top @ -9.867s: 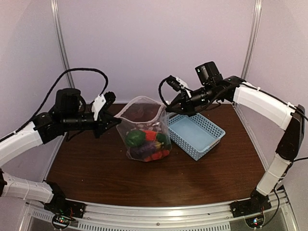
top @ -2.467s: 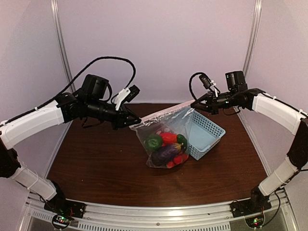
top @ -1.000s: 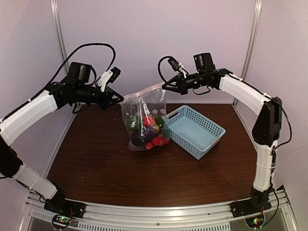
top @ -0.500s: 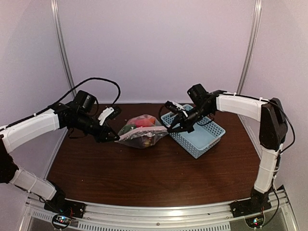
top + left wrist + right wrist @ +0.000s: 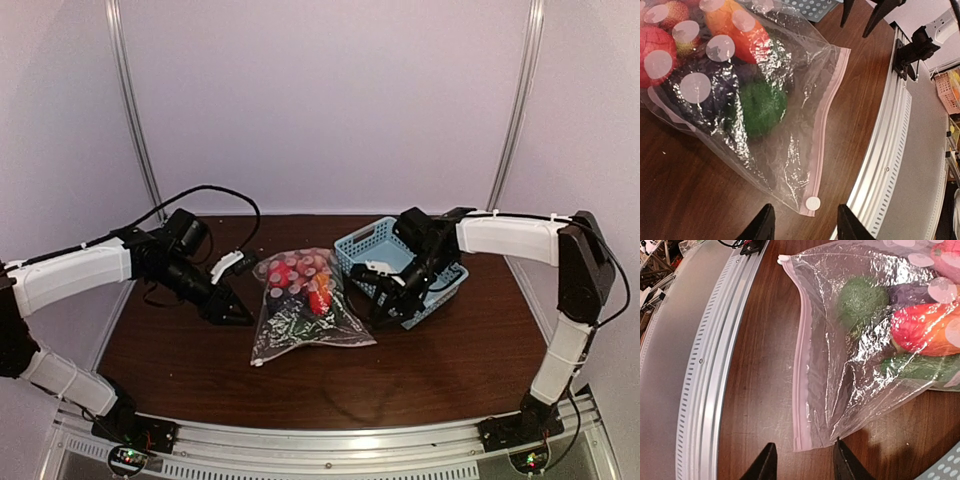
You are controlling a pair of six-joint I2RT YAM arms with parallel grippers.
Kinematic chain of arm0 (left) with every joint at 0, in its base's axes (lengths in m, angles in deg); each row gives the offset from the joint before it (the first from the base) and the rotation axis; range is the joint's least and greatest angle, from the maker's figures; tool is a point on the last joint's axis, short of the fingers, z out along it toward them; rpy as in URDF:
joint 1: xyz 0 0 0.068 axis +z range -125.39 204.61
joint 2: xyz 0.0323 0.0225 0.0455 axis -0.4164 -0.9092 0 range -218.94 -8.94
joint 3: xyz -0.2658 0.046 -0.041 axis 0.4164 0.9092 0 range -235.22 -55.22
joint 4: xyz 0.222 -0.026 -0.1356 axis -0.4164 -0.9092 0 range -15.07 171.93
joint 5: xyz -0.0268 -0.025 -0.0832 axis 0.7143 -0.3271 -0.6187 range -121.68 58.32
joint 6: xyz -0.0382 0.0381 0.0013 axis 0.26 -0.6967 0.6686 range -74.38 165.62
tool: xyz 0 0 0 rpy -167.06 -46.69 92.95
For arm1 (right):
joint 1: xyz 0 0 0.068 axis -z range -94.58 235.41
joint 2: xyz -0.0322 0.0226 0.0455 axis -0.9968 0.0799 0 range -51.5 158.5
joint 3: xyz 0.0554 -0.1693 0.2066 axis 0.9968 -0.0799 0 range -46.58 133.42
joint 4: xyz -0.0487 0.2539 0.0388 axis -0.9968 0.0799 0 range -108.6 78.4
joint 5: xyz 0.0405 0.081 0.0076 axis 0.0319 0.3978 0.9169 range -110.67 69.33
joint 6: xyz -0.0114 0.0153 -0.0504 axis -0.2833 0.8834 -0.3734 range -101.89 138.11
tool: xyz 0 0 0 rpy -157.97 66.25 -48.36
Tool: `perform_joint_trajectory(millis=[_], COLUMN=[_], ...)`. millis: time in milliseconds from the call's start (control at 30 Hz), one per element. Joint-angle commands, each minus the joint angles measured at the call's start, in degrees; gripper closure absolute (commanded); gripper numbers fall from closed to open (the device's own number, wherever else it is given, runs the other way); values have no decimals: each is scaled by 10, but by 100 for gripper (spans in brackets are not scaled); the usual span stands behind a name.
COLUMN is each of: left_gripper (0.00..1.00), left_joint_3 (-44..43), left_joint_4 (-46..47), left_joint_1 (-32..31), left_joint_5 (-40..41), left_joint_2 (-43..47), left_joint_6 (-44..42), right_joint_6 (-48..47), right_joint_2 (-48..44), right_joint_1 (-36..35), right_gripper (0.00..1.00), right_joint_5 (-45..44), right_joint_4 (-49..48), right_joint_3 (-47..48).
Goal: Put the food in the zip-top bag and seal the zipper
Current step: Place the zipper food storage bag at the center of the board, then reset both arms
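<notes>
The zip-top bag lies flat on the brown table with the food inside: red pieces, a green piece, a dark purple one. Its zipper, a pale pink strip, runs along the near edge and looks pressed flat. My left gripper is open at the bag's left corner. In the left wrist view my left gripper has that corner and the zipper just ahead of its fingertips, untouched. My right gripper is open at the right corner. In the right wrist view my right gripper sits just short of the zipper.
A light blue slotted basket stands behind the right gripper, close to the bag's right side. The metal rail of the table's near edge runs just beyond the zipper. Purple walls enclose the table at the back and sides.
A second ago both grippers held the bag up by its top corners. They lowered it onto the table, then opened and let go; the bag now lies flat.
</notes>
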Motion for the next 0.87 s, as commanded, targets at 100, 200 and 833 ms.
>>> perform_joint_trajectory(millis=[100, 200, 833], left_gripper=[44, 29, 2], left_joint_3=[-70, -84, -82], left_joint_4=[58, 97, 297], left_joint_1=[1, 2, 7], left_joint_5=[179, 295, 562], left_joint_2=[56, 85, 122], left_joint_6=[16, 44, 48], right_joint_6=[38, 104, 452], right_joint_2=[-149, -190, -361], right_joint_1=[9, 46, 258], right_gripper=[53, 45, 1], right_joint_5=[-37, -64, -397], right_joint_4=[26, -9, -393], right_joint_3=[14, 33, -90])
